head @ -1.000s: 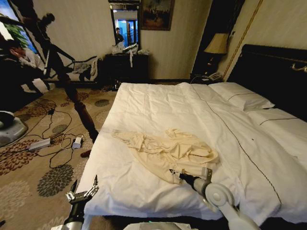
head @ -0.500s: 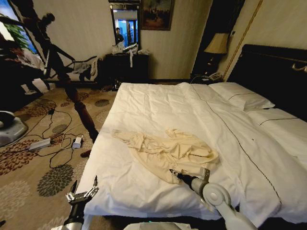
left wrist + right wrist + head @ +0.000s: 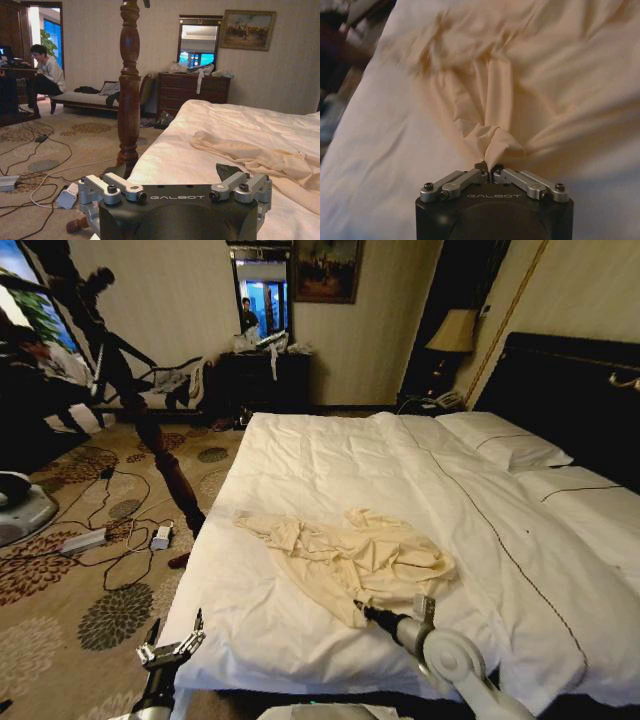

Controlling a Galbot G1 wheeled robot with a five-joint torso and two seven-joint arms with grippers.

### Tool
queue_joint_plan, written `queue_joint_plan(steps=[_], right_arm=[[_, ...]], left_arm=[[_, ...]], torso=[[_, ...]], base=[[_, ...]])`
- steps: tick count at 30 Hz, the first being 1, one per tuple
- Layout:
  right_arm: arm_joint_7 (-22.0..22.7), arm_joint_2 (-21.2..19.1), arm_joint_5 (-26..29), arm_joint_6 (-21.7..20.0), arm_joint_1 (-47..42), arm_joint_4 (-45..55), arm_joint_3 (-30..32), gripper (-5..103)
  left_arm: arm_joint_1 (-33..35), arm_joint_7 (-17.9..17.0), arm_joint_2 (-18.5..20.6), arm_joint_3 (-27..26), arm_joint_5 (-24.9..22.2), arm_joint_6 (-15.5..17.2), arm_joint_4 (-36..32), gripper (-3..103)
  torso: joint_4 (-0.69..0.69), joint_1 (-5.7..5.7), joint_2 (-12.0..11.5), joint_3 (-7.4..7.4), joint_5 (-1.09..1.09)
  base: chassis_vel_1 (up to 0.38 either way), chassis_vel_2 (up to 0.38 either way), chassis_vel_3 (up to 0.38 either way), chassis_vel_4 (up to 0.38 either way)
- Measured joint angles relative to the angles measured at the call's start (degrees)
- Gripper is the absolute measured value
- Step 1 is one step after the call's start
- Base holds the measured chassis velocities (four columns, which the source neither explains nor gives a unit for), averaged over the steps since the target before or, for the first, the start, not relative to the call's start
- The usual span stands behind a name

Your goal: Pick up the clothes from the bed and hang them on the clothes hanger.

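The clothes (image 3: 345, 558), a single cream garment, lie crumpled on the near-left part of the bed (image 3: 480, 540), on top of the white duvet. The long axis runs from a sleeve at the far left to the bunched body at the near right.

Right claw (image 3: 362, 611): at the garment's near edge, low over the duvet. The right wrist view shows its fingers pressed together on a gathered fold of the clothes (image 3: 495, 142), with creases fanning away from the pinch toward the far side. Judgement: the grip is on the hem end only; nearly the whole garment lies beyond the claw, toward the far left, flat on the bed.

Left claw (image 3: 172, 649): off the near-left corner of the bed, over the carpet, fingers spread and holding nothing. In the left wrist view the clothes (image 3: 250, 150) lie ahead and to its right, well apart from it. The right arm is plainly the nearer.

A dark turned wooden post (image 3: 129, 85) stands on the floor just beside the bed's left edge. No hanger can be made out on it.

Judgement: any lift will draw the cloth from its near end, so the trailing sleeve at the far left is likely to drag across the duvet.
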Motion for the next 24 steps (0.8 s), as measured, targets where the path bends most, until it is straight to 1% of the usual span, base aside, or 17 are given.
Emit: queue_joint_plan(steps=[2,3,4,6,10,16,17,18,19,20,21,22,23,24], right_arm=[[-0.1,-0.4,0.4,-1.4,-2.1,1.3,-1.0,0],[-0.1,-0.4,0.4,-1.4,-2.1,1.3,-1.0,0],[0.4,-0.6,1.2,-3.4,-3.7,2.4,-2.4,0],[1.5,-0.6,2.3,-4.7,-4.9,2.9,-4.1,0],[2.6,-0.2,2.9,-5.0,-6.5,3.0,-6.8,0],[3.6,-0.2,3.4,-5.0,-8.0,3.1,-9.1,0],[3.6,-0.2,2.1,-5.0,-8.3,2.8,-9.9,0],[3.6,-0.2,2.1,-5.0,-8.3,2.8,-9.9,0],[3.5,-0.1,-0.3,-5.0,-8.3,2.2,-10.5,0],[3.3,0.1,-2.3,-5.0,-8.2,1.7,-10.7,-3],[2.8,0.2,-5.4,-5.1,-7.7,1.1,-10.5,2],[2.2,0.2,-7.4,-5.2,-7.2,1.1,-10.0,8],[2.2,0.2,-7.4,-5.2,-7.2,1.1,-10.0,8],[1.5,-0.1,-9.1,-5.3,-6.8,1.2,-9.4,13]], left_arm=[[0.2,0.0,-0.1,0.0,0.2,-0.2,0.0,100],[0.2,0.0,-0.1,0.0,0.2,-0.2,0.0,100],[0.5,0.1,-0.2,0.0,0.4,-0.3,-0.1,100],[0.9,0.1,-0.3,0.1,0.7,-0.5,-0.1,100],[1.3,0.2,-0.5,0.0,0.8,-0.7,-0.4,100],[1.6,0.2,-0.7,0.0,1.1,-0.7,-0.6,100],[1.6,0.2,-0.6,0.0,1.1,-0.5,-0.6,100],[1.6,0.2,-0.6,0.0,1.1,-0.5,-0.6,100],[1.4,0.2,-0.4,0.0,1.2,-0.3,-0.6,100],[1.2,0.2,-0.3,0.0,1.2,0.0,-0.6,100],[0.8,0.1,0.0,0.2,1.3,0.6,-0.6,100],[0.4,0.0,0.3,0.3,1.5,1.0,-0.6,100],[0.4,0.0,0.3,0.3,1.5,1.0,-0.6,100],[-0.1,-0.2,0.6,0.5,1.7,1.5,-0.6,100]], torso=[[0.0,0.0,0.0,0.0,-0.01],[0.0,0.0,0.0,0.0,-0.01],[0.0,0.0,0.0,0.0,0.0],[0.01,0.0,0.0,0.0,0.0],[0.01,0.0,0.0,0.0,0.0],[0.01,0.0,0.0,0.0,0.0],[0.01,0.0,0.0,0.0,0.0],[0.01,0.0,0.0,0.0,0.0],[0.01,0.0,0.0,0.0,0.0],[0.01,0.0,0.0,0.0,0.01],[0.01,0.0,0.0,0.01,0.01],[0.01,0.0,0.0,0.0,0.02],[0.01,0.0,0.0,0.0,0.02],[0.01,0.0,0.0,0.0,0.02]], base=[[0.0,0.0,0.0,0.0],[0.0,0.0,0.0,0.0],[0.0,0.0,0.0,0.0],[0.0,0.0,0.0,0.0],[0.0,0.0,0.0,0.0],[0.0,0.0,0.0,0.0],[0.0,0.0,0.0,0.0],[0.0,0.0,0.0,0.0],[0.0,0.0,0.0,0.0],[0.0,0.0,0.0,0.0],[0.0,0.0,0.0,0.0],[0.0,0.0,0.0,0.0],[0.0,0.0,0.0,0.0],[0.0,0.0,0.0,0.0]])
